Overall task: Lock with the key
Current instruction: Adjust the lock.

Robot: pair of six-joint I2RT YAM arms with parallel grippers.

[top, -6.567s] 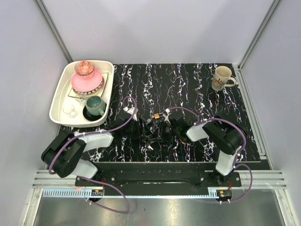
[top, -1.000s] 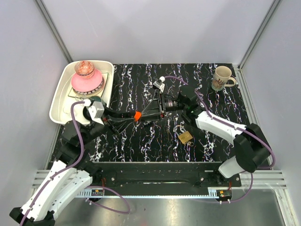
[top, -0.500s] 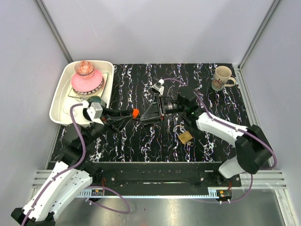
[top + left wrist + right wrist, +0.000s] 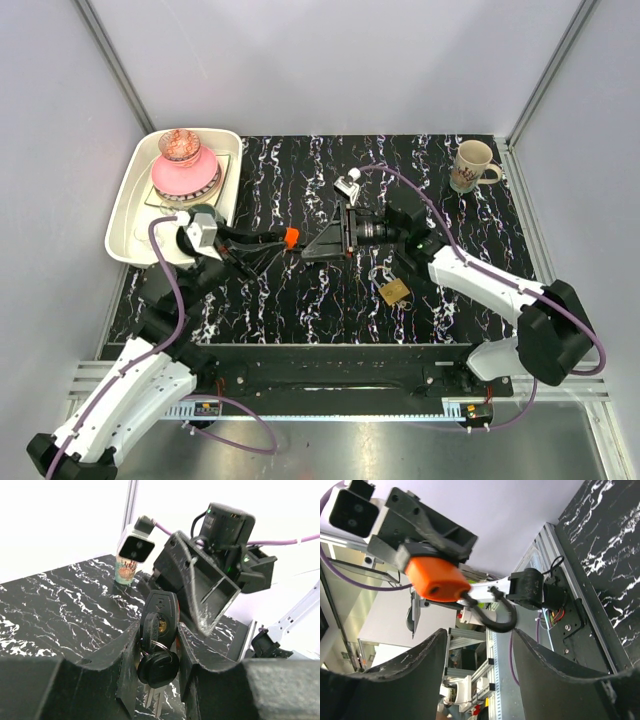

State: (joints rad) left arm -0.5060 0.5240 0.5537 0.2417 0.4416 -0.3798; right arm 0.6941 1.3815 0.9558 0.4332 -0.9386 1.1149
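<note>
My left gripper [image 4: 283,240] is shut on an orange padlock [image 4: 291,238] and holds it above the middle of the black mat. In the right wrist view the padlock [image 4: 436,581] shows a black shackle [image 4: 499,621] swung open. From the left wrist view I see its underside [image 4: 161,611] between the left gripper's [image 4: 159,630] fingers. A black-headed key [image 4: 149,625] sits at the keyhole, and a second key [image 4: 158,668] hangs from its ring. My right gripper [image 4: 312,248] is open just right of the padlock, facing it. The shackle hangs just ahead of the right gripper's [image 4: 479,635] fingers, untouched.
A brass padlock [image 4: 394,291] lies on the mat below the right arm. A mug [image 4: 472,166] stands at the back right corner and also shows as the mug [image 4: 126,570]. A white tray [image 4: 125,215] with a pink bowl and cups sits at the left.
The left gripper has carried the orange padlock slightly farther from the arm bases. The right wrist has shifted a little to the right. The padlock stays held.
</note>
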